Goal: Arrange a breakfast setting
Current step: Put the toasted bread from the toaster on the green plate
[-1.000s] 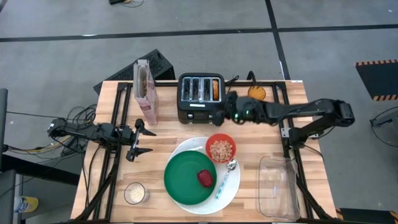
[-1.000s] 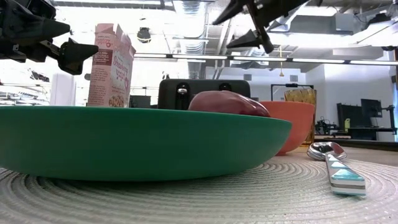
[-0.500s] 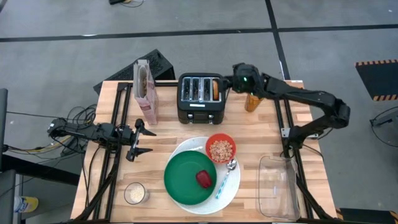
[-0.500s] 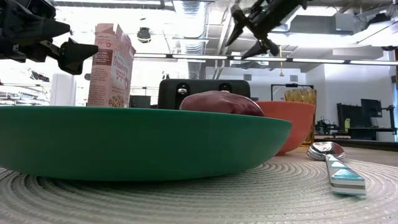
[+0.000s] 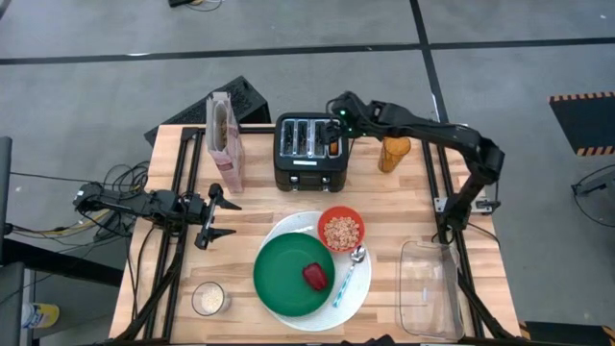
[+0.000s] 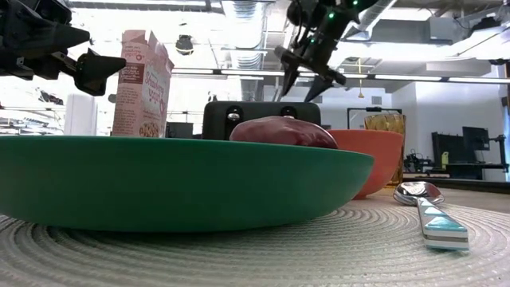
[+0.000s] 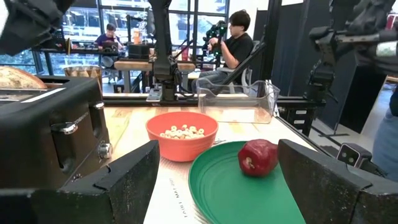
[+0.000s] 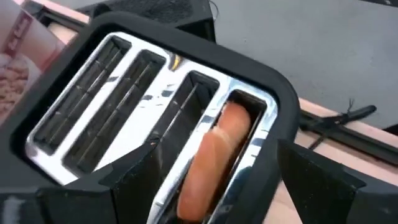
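Observation:
A bagel (image 8: 214,155) stands on edge in the rightmost slot of the black toaster (image 5: 309,149) at the far side of the table. My right gripper (image 6: 305,84) is open and empty. It is moving above that slot, pointing down, with one finger on either side of the bagel (image 5: 333,139) and clear of it. On the large white plate (image 5: 288,226) lie a green plate (image 5: 283,274) with a small red food item (image 5: 315,276), a red bowl (image 5: 341,231) of cereal and a teal-handled spoon (image 5: 348,274). My left gripper (image 5: 213,219) waits open at the table's left.
A cereal box (image 5: 224,142) stands left of the toaster and an amber glass (image 5: 393,154) right of it. A clear plastic tub (image 5: 430,288) lies at the near right. A small round jar (image 5: 209,299) stands at the near left. People sit in the room behind.
My right gripper has gone from in front of the toaster's right corner toward the table's far edge. It then went left and is still moving over the toaster's rightmost slot. It has tipped so that it points down and has stayed open.

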### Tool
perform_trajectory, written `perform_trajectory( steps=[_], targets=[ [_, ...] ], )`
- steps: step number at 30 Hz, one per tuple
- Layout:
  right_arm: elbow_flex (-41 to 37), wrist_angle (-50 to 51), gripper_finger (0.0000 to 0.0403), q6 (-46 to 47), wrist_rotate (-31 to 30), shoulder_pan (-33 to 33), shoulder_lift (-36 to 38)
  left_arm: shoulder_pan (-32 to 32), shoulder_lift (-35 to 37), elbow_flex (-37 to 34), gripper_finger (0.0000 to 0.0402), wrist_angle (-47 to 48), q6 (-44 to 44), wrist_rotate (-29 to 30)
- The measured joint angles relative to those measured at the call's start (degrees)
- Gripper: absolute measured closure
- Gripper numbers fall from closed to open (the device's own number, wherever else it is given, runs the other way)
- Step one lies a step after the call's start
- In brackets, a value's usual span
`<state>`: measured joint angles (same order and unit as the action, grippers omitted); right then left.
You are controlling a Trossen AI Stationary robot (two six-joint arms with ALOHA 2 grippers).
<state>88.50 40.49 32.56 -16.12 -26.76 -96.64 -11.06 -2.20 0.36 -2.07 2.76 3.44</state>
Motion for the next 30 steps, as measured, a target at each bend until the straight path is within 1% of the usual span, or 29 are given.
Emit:
perform_trajectory(
  steps=[7, 13, 17, 22, 30],
  targets=[
    [1.69, 2.15, 0.0070, -0.07, -0.06, 0.09, -3.96, 0.00, -0.02, 0.01, 0.0090, 0.01, 0.00, -0.01],
    [1.67, 3.15, 0.0073, -0.05, -0.06, 0.29, -5.07, 0.00, -0.02, 0.01, 0.0090, 0.02, 0.00, -0.02],
    [1.74, 2.78, 0.0090, -0.20, -1.25, 0.58, -5.80, 0.01, -0.02, 0.00, 0.0090, 0.03, 0.00, -0.02],
    [1.78, 2.56, 0.0117, 0.26, -0.69, 0.15, -6.60, 0.01, -0.02, 0.00, 0.0090, 0.01, 0.00, -0.02],
    [1.76, 2.12, 0.0133, 0.39, -0.76, 0.63, -6.74, 0.01, -0.02, 0.00, 0.0090, 0.03, 0.00, -0.02]
  ],
)
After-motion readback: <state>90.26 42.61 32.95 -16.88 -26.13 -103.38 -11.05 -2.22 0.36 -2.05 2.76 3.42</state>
